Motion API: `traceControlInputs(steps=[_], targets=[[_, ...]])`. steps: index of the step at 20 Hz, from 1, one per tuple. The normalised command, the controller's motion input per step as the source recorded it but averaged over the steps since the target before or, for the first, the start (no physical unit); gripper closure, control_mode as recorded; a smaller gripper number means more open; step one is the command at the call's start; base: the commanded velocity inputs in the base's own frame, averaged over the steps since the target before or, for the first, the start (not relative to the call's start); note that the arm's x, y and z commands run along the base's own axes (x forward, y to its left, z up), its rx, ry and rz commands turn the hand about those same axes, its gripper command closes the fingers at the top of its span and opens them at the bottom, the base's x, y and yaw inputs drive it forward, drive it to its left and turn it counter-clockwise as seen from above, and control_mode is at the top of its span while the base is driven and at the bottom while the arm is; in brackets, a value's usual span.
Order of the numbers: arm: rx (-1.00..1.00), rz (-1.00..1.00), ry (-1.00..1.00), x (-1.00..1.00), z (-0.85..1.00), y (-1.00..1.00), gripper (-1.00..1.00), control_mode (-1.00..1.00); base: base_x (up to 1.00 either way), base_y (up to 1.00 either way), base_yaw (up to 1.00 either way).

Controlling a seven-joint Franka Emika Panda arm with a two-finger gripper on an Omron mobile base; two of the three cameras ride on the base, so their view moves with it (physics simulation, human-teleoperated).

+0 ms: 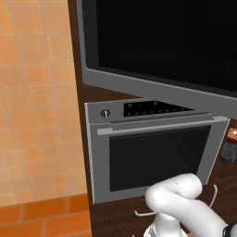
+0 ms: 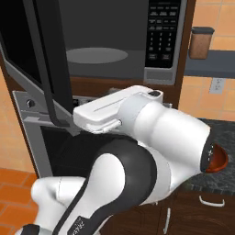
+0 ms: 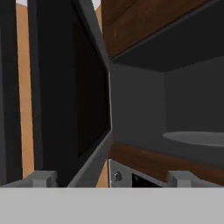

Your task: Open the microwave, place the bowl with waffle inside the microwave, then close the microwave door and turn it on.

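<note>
You see the microwave door [image 2: 43,59] swung wide open, so the grey microwave [image 2: 110,41] and its round turntable [image 2: 96,55] show. Your gripper [image 3: 111,177] is spread wide and holds nothing. The bowl [image 2: 219,159] sits on the counter, set back from its front edge.

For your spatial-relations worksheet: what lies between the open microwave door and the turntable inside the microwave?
Nothing: in the hand view, bare grey cavity floor runs from the door to the turntable.
</note>
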Motion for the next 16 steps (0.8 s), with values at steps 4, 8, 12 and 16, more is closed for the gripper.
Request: traceControlInputs(steps=[4,8,12,16], targets=[[0.0,0.32,0.04,0.51,-0.05,0.12,-1.0,-1.0,0.0,0.0,0.0],[0.0,0.24,0.0,0.23,0.0,0.13,-1.0,-1.0,0.0,0.0,0.0],[-0.01,0.07,0.0,-0.15,0.0,0.68,-1.0,-1.0,0.0,0.0,0.0],[0.0,0.02,0.0,-0.07,0.0,0.74,-1.0,-1.0,0.0,0.0,0.0]])
